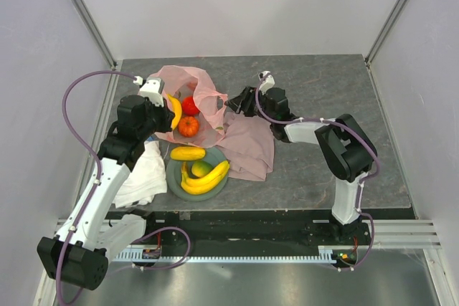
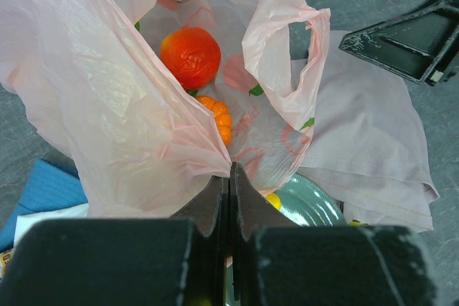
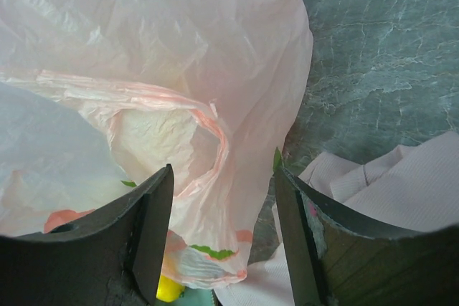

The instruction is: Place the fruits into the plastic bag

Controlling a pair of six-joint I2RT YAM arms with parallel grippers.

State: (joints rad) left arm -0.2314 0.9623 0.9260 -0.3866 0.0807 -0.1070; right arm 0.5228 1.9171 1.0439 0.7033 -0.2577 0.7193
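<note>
Thin pale-pink film first. In the top view I see the plastic bag (image 1: 206, 89) lying on the grey table (image 1: 323, 105), its mouth spread between the two arms. The red round fruit (image 1: 190, 105) and the tangerine (image 1: 188, 126) lie inside it, close together. The left gripper (image 1: 159, 97) is at the bag's left rim and the right gripper (image 1: 233, 103) at its right rim. Outside the bag, the yellow oblong fruit (image 1: 188, 153) lies at the far rim of the grey-green plate (image 1: 172, 177). The bananas (image 1: 211, 177) and the small green-yellow fruit (image 1: 201, 168) rest on the plate. A pink cloth (image 1: 251, 148) lies right of the plate and a white cloth (image 1: 143, 173) left of it.

Left wrist view: the left gripper is fully closed, with the bag's rim pinched at its fingertips. The red round fruit lies beyond the tangerine, both deep in the bag. The right gripper's black body shows at top right, over the pink cloth.

Right wrist view: the right gripper's jaws stand apart. A handle loop (image 3: 204, 141) of the bag lies between them, unclamped. I cannot tell whether the film touches either finger.
</note>
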